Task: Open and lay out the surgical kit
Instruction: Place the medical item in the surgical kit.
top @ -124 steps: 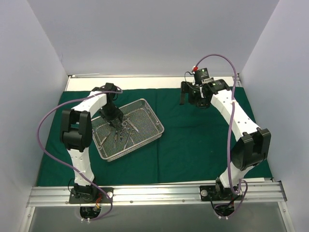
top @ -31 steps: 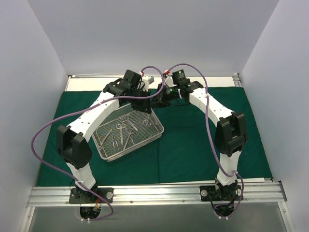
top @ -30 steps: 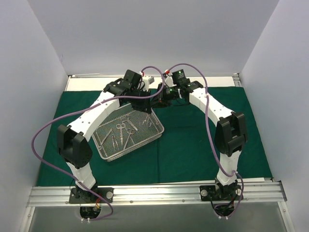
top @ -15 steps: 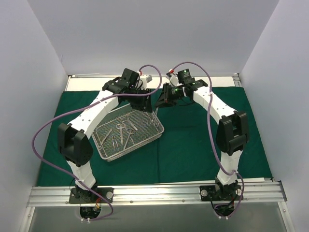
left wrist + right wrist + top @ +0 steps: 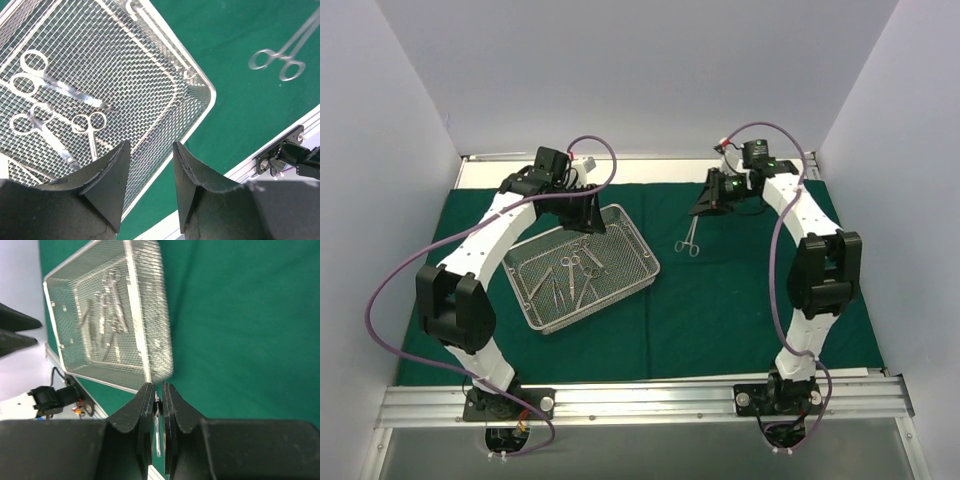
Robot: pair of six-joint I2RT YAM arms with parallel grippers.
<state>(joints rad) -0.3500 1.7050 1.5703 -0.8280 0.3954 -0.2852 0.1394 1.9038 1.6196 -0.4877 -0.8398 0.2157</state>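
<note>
The dark green cloth point(image 5: 740, 300) lies spread flat over the table. On its left half sits the silver wire-mesh tray point(image 5: 601, 301), with several steel scissor-handled instruments point(image 5: 570, 272) inside. My left gripper point(image 5: 588, 220) hovers over the tray's far corner, jaws open and empty. The left wrist view shows the tray point(image 5: 200, 87) and its instruments point(image 5: 47, 130) below the left gripper point(image 5: 150, 150). My right gripper point(image 5: 700, 208) is above the cloth right of the tray, shut on a slim instrument point(image 5: 691, 238) that hangs ring-handles down. That instrument point(image 5: 157, 407) sits pinched between the right gripper point(image 5: 157, 392) pads.
An aluminium rail point(image 5: 640, 400) carrying both arm bases runs along the near edge. A bare white strip of table point(image 5: 650, 170) lies behind the cloth. Pale walls close in on the left, back and right. Purple cables loop off both arms.
The two grippers were together above the tray's far corner. The left gripper opened and drew back left; the right gripper swung right, carrying the instrument out over the cloth.
</note>
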